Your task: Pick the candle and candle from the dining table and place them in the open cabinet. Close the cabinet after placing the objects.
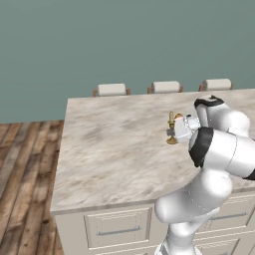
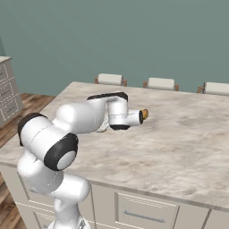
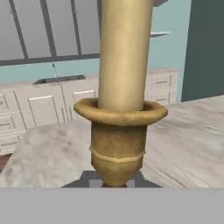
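Hand (image 1: pixel 175 128) clamped around taper candle (image 3: pixel 124 57)

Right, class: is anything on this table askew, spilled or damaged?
Nothing stands out. The tan candle sits straight in its brass holder, upright on the dining table, with the claw shut around its base. No spills, no damage visible.

The candle (image 1: pixel 172 130) stands on the dining table (image 1: pixel 109 149), chairs (image 1: pixel 111 89) behind.
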Controlling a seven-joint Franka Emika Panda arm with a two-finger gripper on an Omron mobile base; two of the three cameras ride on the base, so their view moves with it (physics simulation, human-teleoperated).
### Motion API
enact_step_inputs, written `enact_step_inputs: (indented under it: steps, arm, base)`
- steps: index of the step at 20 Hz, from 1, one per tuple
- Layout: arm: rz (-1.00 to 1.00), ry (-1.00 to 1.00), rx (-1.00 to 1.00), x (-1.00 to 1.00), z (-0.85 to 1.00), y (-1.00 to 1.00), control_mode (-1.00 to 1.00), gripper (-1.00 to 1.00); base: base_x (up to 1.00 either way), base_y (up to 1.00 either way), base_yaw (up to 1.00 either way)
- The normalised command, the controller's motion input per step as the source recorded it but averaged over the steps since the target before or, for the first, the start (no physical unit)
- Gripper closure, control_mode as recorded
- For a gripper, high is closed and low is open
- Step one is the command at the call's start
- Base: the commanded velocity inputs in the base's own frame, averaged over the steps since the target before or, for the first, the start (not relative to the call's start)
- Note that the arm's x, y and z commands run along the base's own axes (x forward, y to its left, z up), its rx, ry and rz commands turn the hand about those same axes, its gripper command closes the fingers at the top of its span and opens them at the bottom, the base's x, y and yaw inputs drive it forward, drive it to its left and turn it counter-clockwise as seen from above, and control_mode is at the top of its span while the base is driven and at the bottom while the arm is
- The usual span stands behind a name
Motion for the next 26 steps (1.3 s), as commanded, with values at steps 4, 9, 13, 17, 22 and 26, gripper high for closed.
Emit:
enact_step_inputs:
  steps: [4,9,13,17,22,26]
  arm:
    - [0.00,-0.02,0.00,-0.54,0.43,0.49,-1.00,1.00]
    - [0.00,0.00,0.03,-0.48,0.50,0.46,-1.00,1.00]
    - [0.00,0.00,0.08,-0.45,0.55,0.32,-1.00,1.00]
    - [0.00,0.01,0.09,-0.43,0.46,0.23,-1.00,1.00]
    - [0.00,0.00,0.09,-0.38,0.32,0.09,-1.00,1.00]
    - [0.00,0.00,0.12,-0.37,0.29,0.00,-1.00,1.00]
  base:
    - [0.00,0.00,0.00]
    - [0.00,0.00,0.00]
    - [0.00,0.00,0.00]
    - [0.00,0.00,0.00]
    - [0.00,0.00,0.00]
    - [0.00,0.00,0.00]
